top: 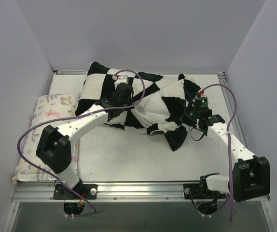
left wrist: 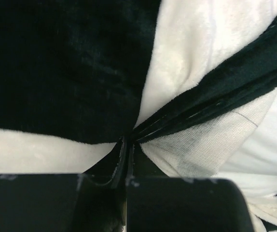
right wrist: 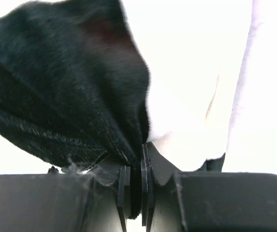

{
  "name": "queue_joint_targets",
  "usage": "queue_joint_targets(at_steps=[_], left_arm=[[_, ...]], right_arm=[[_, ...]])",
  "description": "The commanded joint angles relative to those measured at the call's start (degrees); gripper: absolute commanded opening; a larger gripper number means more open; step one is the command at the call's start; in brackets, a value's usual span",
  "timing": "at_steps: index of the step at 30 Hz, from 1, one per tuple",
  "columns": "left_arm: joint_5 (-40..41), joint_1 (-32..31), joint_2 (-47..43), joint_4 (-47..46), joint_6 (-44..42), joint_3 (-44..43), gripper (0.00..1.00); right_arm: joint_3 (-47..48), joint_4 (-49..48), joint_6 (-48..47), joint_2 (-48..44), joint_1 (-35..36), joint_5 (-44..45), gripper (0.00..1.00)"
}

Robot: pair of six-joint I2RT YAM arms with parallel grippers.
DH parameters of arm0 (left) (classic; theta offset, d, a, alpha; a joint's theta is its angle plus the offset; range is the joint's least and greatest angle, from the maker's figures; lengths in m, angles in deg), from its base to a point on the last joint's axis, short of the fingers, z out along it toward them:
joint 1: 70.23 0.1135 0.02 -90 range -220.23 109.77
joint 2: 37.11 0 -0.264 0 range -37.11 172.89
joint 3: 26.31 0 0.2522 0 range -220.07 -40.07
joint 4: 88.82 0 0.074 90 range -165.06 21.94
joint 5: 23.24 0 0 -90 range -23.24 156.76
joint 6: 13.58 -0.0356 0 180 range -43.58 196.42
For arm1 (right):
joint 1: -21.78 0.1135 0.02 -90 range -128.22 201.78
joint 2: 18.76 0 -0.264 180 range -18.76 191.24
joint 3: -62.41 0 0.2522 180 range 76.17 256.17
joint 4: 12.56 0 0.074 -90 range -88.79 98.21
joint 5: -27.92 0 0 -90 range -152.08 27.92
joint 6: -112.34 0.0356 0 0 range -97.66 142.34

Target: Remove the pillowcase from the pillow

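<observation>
1. Nearest, from above: bare grey table [top: 129, 159] just beyond the two arm bases; along its left edge a pale animal-print cushion [top: 47, 113], flat, partly under the left arm.
2. Farther in: pillowcase [top: 97, 89] in big black and white checks, wrinkled and plump, across the far half of the table; one black corner [top: 177, 137] drooping toward the near side.
3. Left gripper [left wrist: 128, 145]: fingers pinched tight on a black hem of the pillowcase; plain only in its own wrist view; from above just the wrist, over the left-middle of the fabric.
4. Right gripper [right wrist: 137, 150]: fingers clamped together on a fold of black and white plush; plain only in its own wrist view; from above, at the right end of the pillowcase.
5. Only in the left wrist view: thin white mesh lining [left wrist: 211, 145] under the black hem, smoother white cloth beyond it; pillow or not, cannot tell.
6. Pillow otherwise hidden; from above not separable from the white squares.
</observation>
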Motion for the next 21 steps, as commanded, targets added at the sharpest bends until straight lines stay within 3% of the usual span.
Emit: queue_joint_targets(at_steps=[1, 2, 4, 5, 6, 8, 10, 11, 15, 20, 21], left_arm=[[3.2, 5.5, -2.8, 0.4, 0.0, 4.8, 0.0], [2.7, 5.0, -2.3, 0.2, 0.1, 5.7, 0.0], [1.9, 3.4, -0.7, -0.7, 0.9, 6.4, 0.0], [1.6, 2.6, -0.3, -1.5, 1.0, 6.8, 0.0], [1.4, 1.7, 0.6, -2.2, 1.0, 7.4, 0.0], [1.7, -0.4, 1.4, -3.0, 1.6, 7.4, 0.0], [1.4, -1.6, 2.4, -3.6, 2.3, 7.4, 0.0], [1.2, -1.8, 2.6, -4.0, 2.5, 7.5, 0.0], [0.5, -2.5, 2.8, -5.1, 3.2, 8.1, 0.0], [0.4, -2.7, 2.9, -5.3, 3.3, 7.9, 0.0], [0.4, -2.7, 3.1, -5.3, 3.3, 7.9, 0.0]], right_arm=[[-2.7, 4.4, -1.2, 0.0, -4.2, 9.1, 0.0], [-2.9, 4.1, -1.1, 0.0, -4.1, 8.3, 0.0], [-2.5, 2.8, -1.4, -0.2, -2.8, 5.5, 0.11], [-1.9, 2.9, -1.9, -0.7, -1.7, 5.5, 0.2], [-1.2, 4.0, -2.5, -1.1, -0.4, 6.1, 0.4], [1.8, 6.1, -4.1, -3.0, 5.1, 12.5, 0.55], [4.0, 8.8, -5.0, -5.1, 10.2, 17.0, 0.78], [4.6, 9.1, -5.2, -5.6, 11.9, 18.2, 0.78], [7.6, 11.0, -6.7, -5.1, 19.0, 26.4, 0.95], [12.2, 11.6, -7.7, 3.8, 22.0, 27.8, 0.97], [13.4, 12.5, -7.5, 5.5, 22.1, 28.9, 0.92]])
